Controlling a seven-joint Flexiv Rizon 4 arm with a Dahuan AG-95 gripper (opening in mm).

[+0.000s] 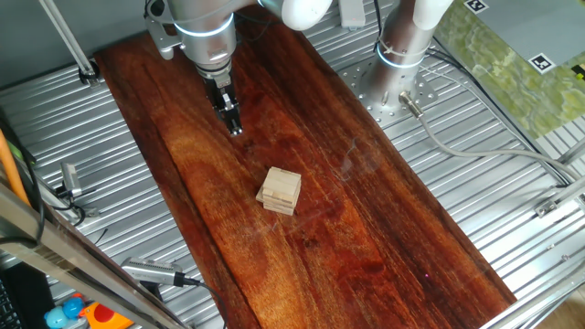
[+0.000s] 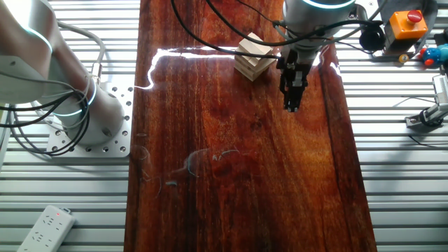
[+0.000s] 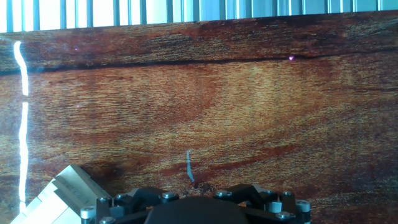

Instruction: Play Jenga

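Small Jenga [image 1: 280,190] stack of light, rigid, easily toppled wooden blocks on the bench [image 1: 384,238], near and apart from the empty gripper [image 1: 235,125], fingers wide open; best nudged or pinched at one block's ends

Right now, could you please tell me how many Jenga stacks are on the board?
1: a small stack near the middle of the board, apart from the end effector. Individual blocks are too small to count.
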